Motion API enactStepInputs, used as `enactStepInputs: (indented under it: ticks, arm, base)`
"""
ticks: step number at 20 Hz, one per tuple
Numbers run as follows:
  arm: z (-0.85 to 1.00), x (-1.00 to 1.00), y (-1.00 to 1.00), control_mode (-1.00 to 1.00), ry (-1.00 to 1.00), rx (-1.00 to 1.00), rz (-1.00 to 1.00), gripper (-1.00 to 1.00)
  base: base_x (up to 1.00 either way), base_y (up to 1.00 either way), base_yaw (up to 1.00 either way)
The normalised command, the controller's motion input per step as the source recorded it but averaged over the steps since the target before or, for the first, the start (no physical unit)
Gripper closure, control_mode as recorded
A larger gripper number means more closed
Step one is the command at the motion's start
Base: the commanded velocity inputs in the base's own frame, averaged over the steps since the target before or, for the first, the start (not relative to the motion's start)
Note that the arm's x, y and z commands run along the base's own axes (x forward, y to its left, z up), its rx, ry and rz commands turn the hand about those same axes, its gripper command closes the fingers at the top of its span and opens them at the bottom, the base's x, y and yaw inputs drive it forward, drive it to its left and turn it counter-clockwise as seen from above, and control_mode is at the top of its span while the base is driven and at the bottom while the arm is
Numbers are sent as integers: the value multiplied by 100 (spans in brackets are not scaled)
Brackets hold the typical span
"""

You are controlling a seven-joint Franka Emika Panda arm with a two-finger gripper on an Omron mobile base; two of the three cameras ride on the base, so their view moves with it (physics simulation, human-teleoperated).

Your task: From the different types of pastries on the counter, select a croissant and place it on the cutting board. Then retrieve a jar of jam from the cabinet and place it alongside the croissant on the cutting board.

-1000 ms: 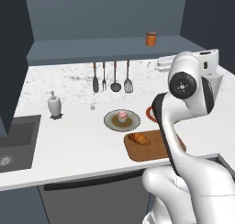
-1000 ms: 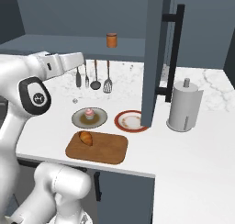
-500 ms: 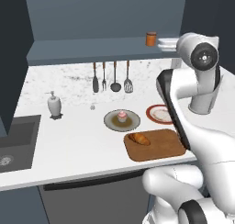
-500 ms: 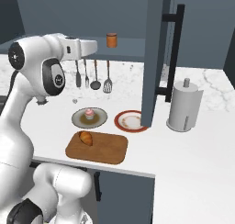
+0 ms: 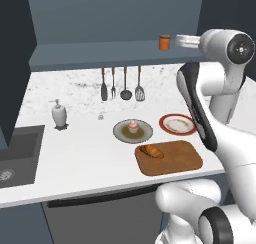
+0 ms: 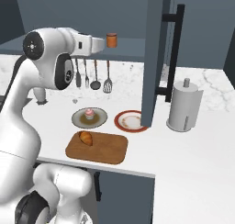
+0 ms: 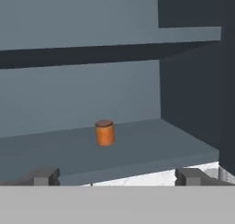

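Since the croissant (image 5: 151,151) is already sitting on the left end of the cutting board (image 5: 180,160), we'd say we're into the second half: going after the jar of jam (image 7: 104,133). It stands upright on the cabinet (image 5: 100,23) ledge, out in the open with nothing beside it, above the row of hanging utensils (image 5: 121,84).

Our hand (image 7: 117,176) is raised to shelf height and pointed at the jar, fingers spread wide and holding nothing. In the hand view the jar sits a bit left of the middle between the fingertips and well ahead of them, so no contact yet.

Next move as we see it: push forward along the ledge, nudge a little toward the jar's side so it's centred between the fingers, then close on its body below the lid.

Down on the surface (image 6: 202,140), the cupcake (image 6: 89,113) is on its dark plate (image 6: 79,121) just behind the board, with the red-rimmed plate (image 6: 126,121) next to it. The right part of the board is bare, so there looks to be room for the jar.
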Motion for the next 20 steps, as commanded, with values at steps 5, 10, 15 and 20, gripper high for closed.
enactStepInputs:
  ticks: [5, 10, 15, 20]
  arm:
    - [-12, 16, -13, -100, 0, 14, 16, -100]
    - [-2, 4, 0, -100, 0, 0, 0, -100]
    - [-3, 19, 0, -100, 1, 0, 0, -100]
    - [-1, 32, 5, -100, 6, 0, 0, -100]
  base:
    - [0, 0, 0]
    - [0, 0, 0]
    - [0, 0, 0]
    - [0, 0, 0]
